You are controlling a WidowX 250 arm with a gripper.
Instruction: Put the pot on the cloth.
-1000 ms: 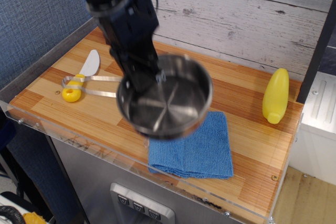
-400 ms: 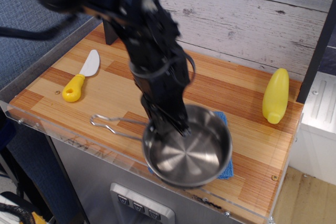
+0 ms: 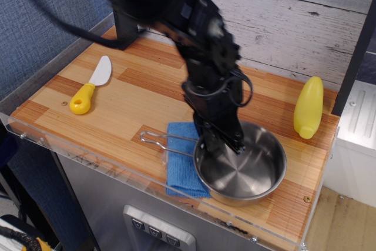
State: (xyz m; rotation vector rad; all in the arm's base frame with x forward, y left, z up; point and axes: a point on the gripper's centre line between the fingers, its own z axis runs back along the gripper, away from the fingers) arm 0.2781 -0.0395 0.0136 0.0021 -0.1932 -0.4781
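The pot [image 3: 242,168] hides most of the cloth [image 3: 181,160], overhanging its right edge. The pincer [image 3: 220,142] seems clamped on the pot's rim; bare table [image 3: 135,104] lies left.

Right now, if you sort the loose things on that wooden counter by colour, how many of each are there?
Yellow: 2, the knife with the yellow handle and the yellow bottle.
Blue: 1, the cloth.
Silver: 1, the pot, which the gripper grips at its rim.
Total: 4.
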